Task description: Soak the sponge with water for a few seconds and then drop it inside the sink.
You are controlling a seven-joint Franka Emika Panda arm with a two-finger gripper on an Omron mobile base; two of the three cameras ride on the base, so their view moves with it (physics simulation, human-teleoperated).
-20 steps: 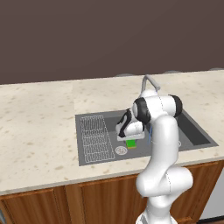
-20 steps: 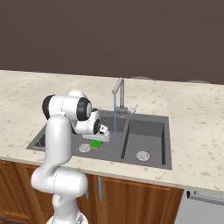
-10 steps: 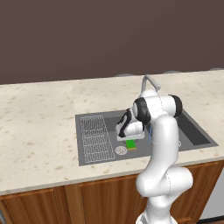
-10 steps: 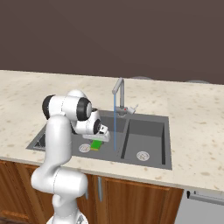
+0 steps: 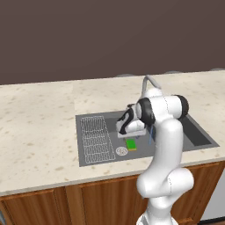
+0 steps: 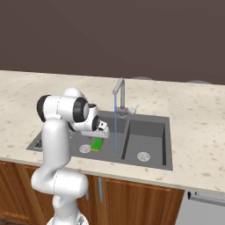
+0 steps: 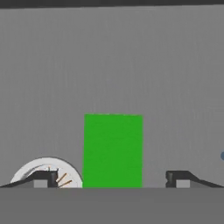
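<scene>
Dark sink [image 5: 88, 154], 2 basins, ribbed drainboard on its left side. Faucet [image 6: 118, 90] running, thin water [image 6: 115, 127] stream falling into the large basin. Gripper [image 7: 112, 179] hovering just above the basin floor, jaws spread wide, gripping nothing. Sponge [image 5: 131, 144] lying flat on the basin floor beside the round drain [image 5: 121, 151], apart from both fingertips [image 7: 42, 178], beside the stream. Likely the drop step, apparently done. Next: lifting clear, perhaps shutting off the tap.
</scene>
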